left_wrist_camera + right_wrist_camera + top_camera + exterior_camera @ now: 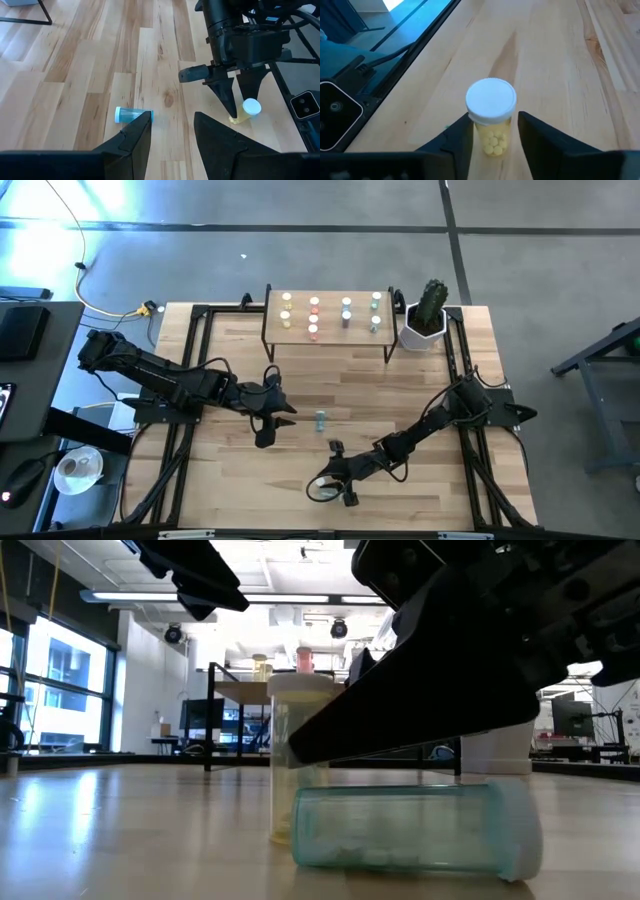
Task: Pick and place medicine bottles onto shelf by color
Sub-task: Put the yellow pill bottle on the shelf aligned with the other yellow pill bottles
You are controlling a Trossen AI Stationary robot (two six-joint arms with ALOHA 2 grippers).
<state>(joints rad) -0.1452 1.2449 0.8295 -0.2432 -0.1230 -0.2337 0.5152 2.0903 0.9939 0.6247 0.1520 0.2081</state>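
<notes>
Grippers first, from the left: the left gripper, fingers apart and empty, hovers just beside the blue bottle lying on its side mid-table. The right gripper straddles the upright yellow bottle, fingers apart; I would close below the cap, squarely, then lift straight before carrying to the shelf. No readable writing anywhere.

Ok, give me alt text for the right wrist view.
The right pincer straddles an upright yellow medicine bottle with a white cap, one dark finger on each side of it, on the light wooden tabletop. Whether the fingers touch it is unclear.
</notes>
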